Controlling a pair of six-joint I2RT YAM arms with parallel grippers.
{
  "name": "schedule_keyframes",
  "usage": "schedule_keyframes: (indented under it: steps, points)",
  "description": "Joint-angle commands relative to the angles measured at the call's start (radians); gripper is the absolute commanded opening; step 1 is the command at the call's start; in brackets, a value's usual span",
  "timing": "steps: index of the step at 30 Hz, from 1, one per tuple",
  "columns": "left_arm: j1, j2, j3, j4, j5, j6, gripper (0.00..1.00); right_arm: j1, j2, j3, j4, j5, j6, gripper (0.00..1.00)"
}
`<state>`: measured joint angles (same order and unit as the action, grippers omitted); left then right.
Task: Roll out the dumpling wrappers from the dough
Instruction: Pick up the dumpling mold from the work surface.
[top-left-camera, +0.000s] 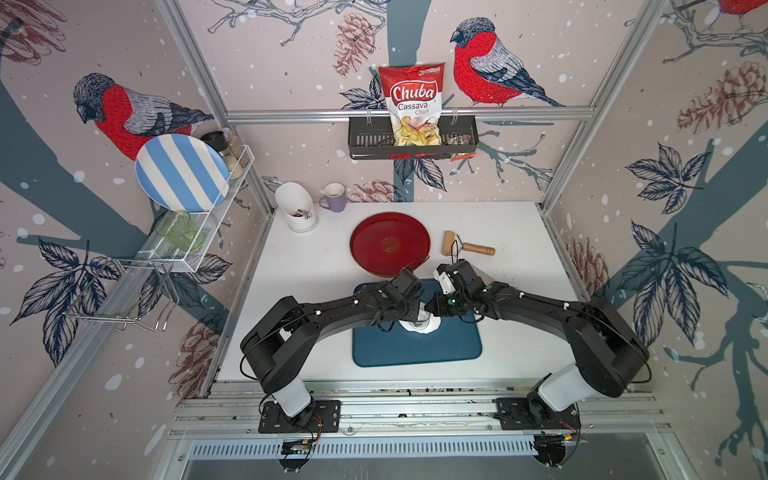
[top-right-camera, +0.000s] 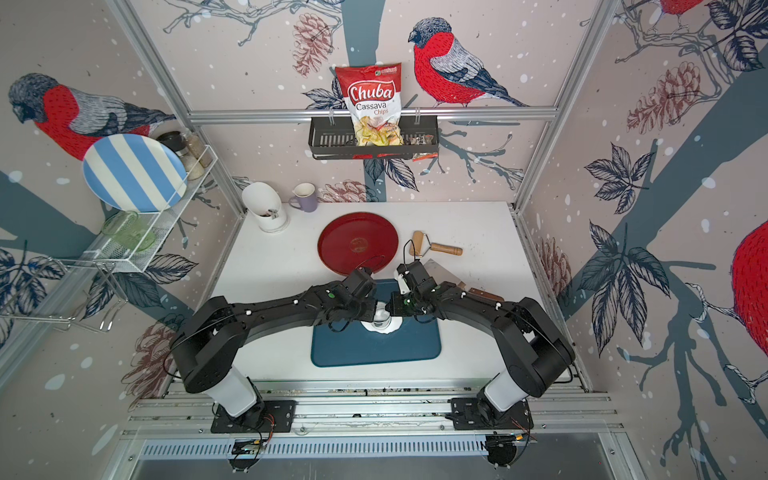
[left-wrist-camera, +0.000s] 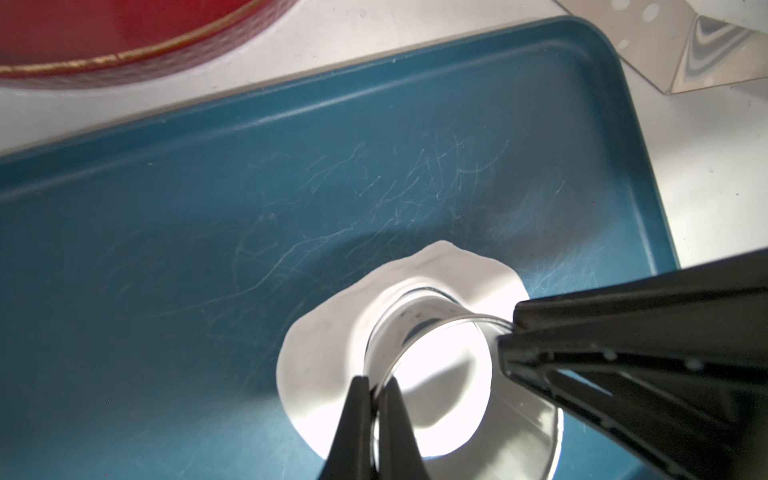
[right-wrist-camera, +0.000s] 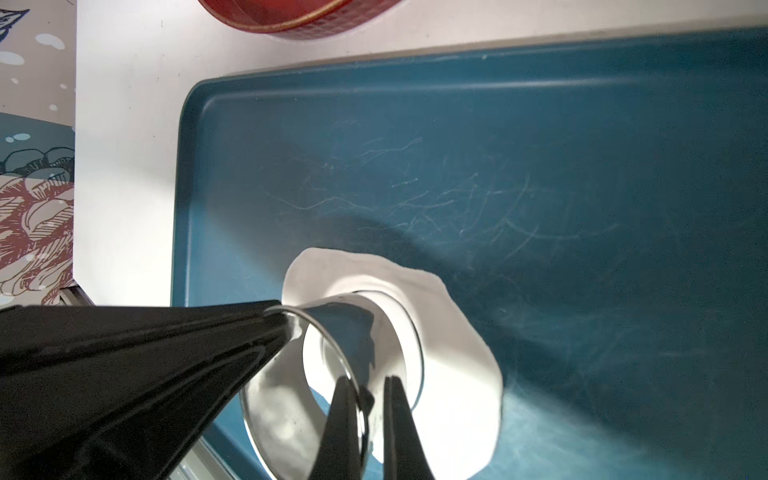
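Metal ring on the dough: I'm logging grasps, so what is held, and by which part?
The left end effector and right end effector each pinch the metal ring cutter by its upper rim, on opposite sides.

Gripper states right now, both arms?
Left gripper: shut on the rim of the shiny metal ring cutter.
Right gripper: shut on the same cutter's rim, at another spot.

In both top views the dough is partly covered by the arms. In the left wrist view the red plate is blurred and cropped; the metal ring seems cropped too.
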<state>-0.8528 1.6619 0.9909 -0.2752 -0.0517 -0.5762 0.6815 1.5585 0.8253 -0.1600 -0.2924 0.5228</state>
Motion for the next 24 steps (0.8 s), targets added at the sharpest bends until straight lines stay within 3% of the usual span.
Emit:
schedule_keyframes:
  steps: [1, 10, 19, 24]
  points:
    - [0.001, -0.022, 0.002, -0.119, -0.042, 0.005, 0.0, -0.002, -0.004, 0.007, -0.073, 0.147, 0.007, 0.0]
    - [0.002, -0.076, -0.02, -0.1, -0.066, -0.007, 0.0, 0.002, -0.033, 0.024, -0.061, 0.137, 0.017, 0.02]
    - [0.001, -0.162, -0.041, -0.092, -0.109, -0.023, 0.0, -0.007, -0.151, 0.029, -0.054, 0.118, 0.037, 0.38]
    - [0.012, -0.212, -0.068, -0.095, -0.143, -0.031, 0.0, -0.01, -0.198, 0.028, -0.066, 0.147, 0.034, 0.52]
